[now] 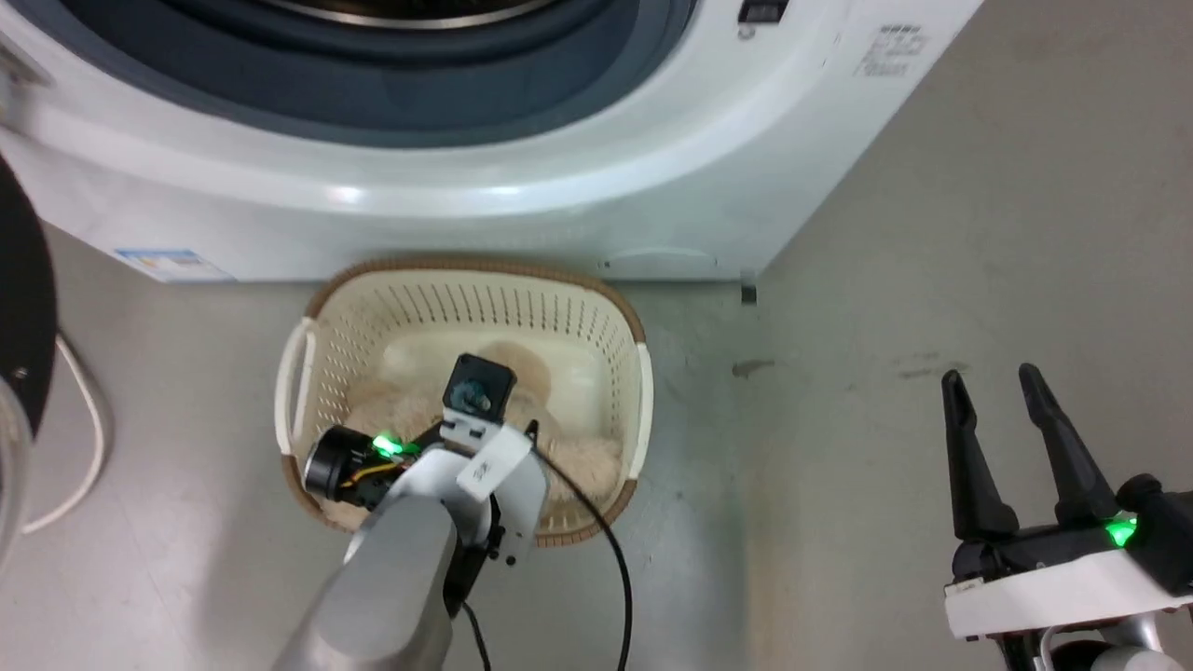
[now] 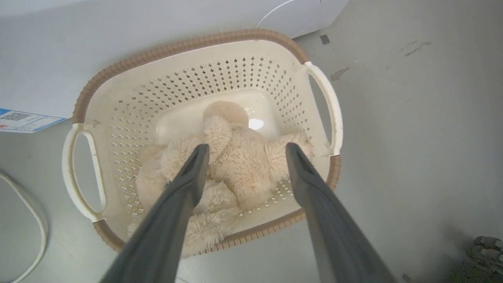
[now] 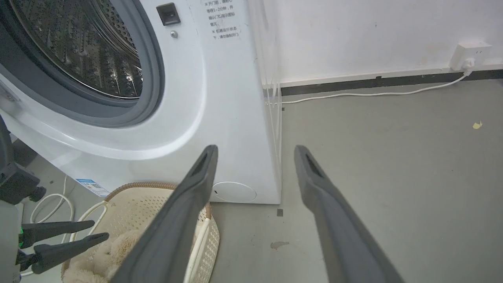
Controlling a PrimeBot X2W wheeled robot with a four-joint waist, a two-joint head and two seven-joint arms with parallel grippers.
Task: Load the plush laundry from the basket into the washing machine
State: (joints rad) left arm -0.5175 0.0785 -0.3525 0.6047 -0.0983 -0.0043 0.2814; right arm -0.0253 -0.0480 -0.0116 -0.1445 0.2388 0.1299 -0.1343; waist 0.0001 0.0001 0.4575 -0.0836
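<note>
- left gripper (image 2: 246,147) spread wide, empty; plush laundry (image 2: 239,173) lies just past its tips in the basket (image 2: 188,44), partly hidden by them
- right gripper (image 1: 990,375) also apart, gripping nothing
- washing machine (image 3: 220,118) drum cut off

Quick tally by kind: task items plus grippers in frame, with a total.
Plush laundry: 1
Basket: 1
Washing machine: 1
Grippers: 2, left gripper and right gripper, jaws open on both
Total: 5
</note>
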